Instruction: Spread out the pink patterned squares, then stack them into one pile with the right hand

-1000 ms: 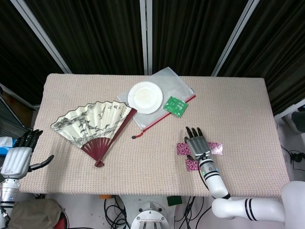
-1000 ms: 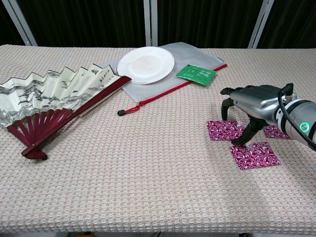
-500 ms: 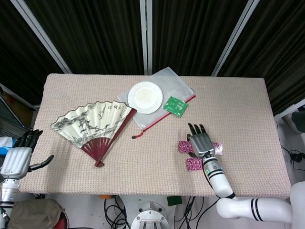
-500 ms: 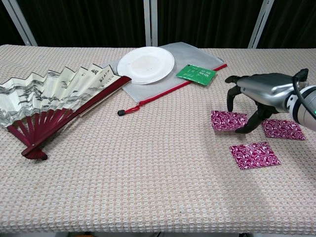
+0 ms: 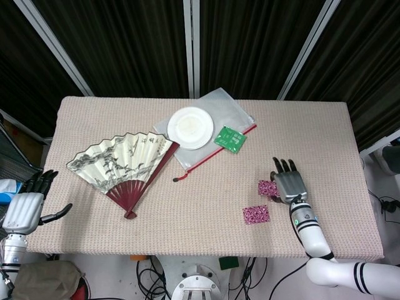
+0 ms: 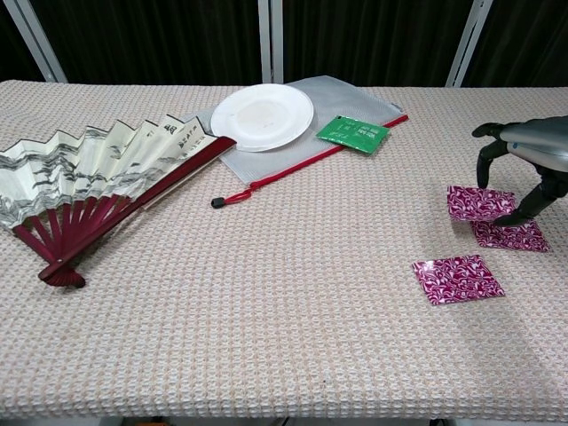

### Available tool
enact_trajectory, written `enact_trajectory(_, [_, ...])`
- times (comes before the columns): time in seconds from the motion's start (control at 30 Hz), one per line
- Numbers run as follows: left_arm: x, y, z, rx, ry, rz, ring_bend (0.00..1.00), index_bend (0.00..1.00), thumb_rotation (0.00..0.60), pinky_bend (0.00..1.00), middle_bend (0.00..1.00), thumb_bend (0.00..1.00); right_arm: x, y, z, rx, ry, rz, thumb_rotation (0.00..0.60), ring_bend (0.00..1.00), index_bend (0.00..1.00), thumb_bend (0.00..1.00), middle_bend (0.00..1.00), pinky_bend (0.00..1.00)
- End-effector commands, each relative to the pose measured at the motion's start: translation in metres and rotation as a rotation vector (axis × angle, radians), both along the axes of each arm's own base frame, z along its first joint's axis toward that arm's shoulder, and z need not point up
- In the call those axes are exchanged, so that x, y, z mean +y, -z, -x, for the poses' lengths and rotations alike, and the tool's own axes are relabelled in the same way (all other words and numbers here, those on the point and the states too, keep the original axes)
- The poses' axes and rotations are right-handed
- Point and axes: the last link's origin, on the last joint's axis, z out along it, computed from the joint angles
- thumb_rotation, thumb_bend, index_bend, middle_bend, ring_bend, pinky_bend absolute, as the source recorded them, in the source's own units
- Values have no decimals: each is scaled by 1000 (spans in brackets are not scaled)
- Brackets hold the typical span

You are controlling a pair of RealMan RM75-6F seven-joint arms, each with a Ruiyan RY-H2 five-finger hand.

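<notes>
near the right end of the table (image 6: pixel 266 355), the right hand (image 6: pixel 532 155) arches over two overlapping pink patterned squares (image 6: pixel 480 203), thumb and fingertips holding the upper one in the air, which partly covers the second square (image 6: pixel 510 236). a third square (image 6: pixel 457 279) lies apart, nearer the front edge. the left hand (image 5: pixel 24 209) hangs off the table's left edge, fingers apart, holding nothing
</notes>
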Motion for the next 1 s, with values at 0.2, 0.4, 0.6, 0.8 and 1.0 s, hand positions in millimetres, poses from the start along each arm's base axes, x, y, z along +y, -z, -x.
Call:
enact_trajectory(0.2, [2, 0, -5, 9, 12, 6, 40, 55, 47, 157, 59, 92, 5, 1, 20, -3, 46, -23, 600, 0, 453, 477, 6, 0])
enact_trajectory(0.4, [1, -1, -6, 12, 9, 3, 40, 55, 47, 157, 59, 91, 5, 3, 25, 3, 52, -23, 600, 0, 451, 477, 6, 0])
enact_trajectory(0.6, [1, 0, -6, 12, 9, 5, 40, 56, 47, 157, 59, 91, 5, 2, 27, 20, 56, -10, 600, 0, 446, 477, 8, 0])
enact_trajectory(0.8, [2, 0, -5, 9, 8, 5, 40, 56, 48, 157, 59, 91, 6, 3, 28, 30, 64, -11, 600, 0, 435, 477, 9, 0])
enact_trajectory(1.0, [1, 0, -4, 8, 5, 3, 40, 55, 48, 157, 59, 91, 5, 4, 28, 19, 68, -7, 600, 0, 390, 454, 8, 0])
